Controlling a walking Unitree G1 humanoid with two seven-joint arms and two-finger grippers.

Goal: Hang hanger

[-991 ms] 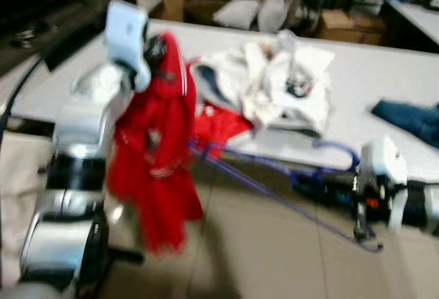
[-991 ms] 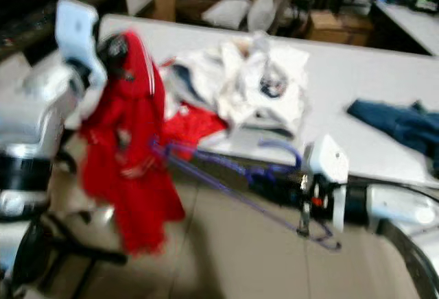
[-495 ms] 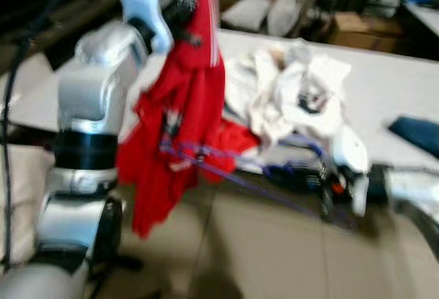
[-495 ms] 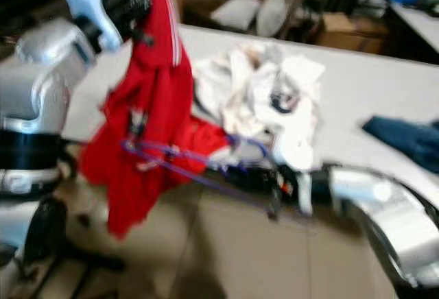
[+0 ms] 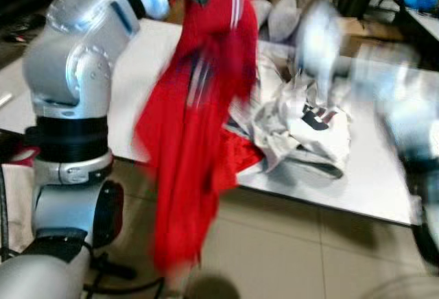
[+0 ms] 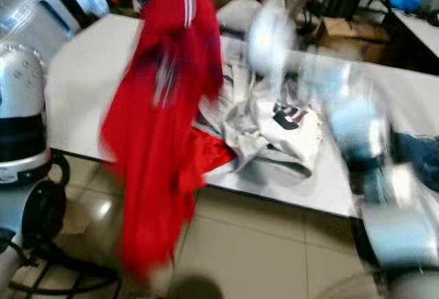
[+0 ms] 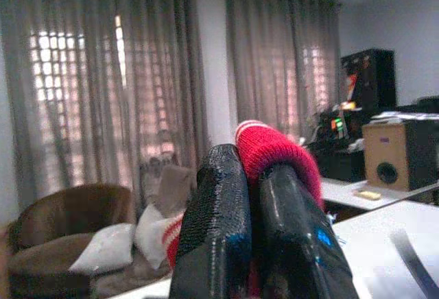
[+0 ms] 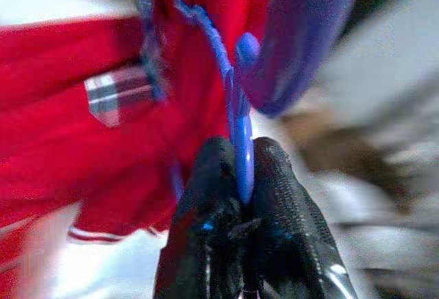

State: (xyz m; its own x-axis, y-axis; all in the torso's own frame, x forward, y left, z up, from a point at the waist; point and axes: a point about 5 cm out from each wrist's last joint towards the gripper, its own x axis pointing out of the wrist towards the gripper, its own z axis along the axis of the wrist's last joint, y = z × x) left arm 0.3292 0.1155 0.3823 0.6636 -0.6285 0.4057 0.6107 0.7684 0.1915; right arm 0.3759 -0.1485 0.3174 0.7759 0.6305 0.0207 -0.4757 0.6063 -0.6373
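Observation:
My left gripper (image 7: pixel 250 169) is shut on a fold of the red garment (image 5: pixel 199 127) and holds it high, so the cloth hangs down in front of the white table (image 5: pixel 370 189) towards the floor. The left wrist view shows red knit (image 7: pixel 274 148) pinched between the black fingers. My right gripper (image 8: pixel 240 169) is shut on the thin blue hanger (image 8: pixel 236 114), which lies against the garment's red fabric near a checked label (image 8: pixel 113 93). In the head views my right arm (image 5: pixel 322 38) is a raised, blurred shape next to the garment.
A heap of white clothes (image 5: pixel 305 121) and a red piece (image 5: pixel 240 158) lie on the table near its front edge. A dark blue garment (image 6: pixel 418 151) lies further right. Cushions (image 5: pixel 274 11) and boxes (image 5: pixel 350 25) stand behind. The floor below is tiled (image 5: pixel 288 251).
My left arm has lifted the red garment much higher. My right arm has swung across and a little up from near the table edge, bringing the blue hanger to the garment. The view has also shifted.

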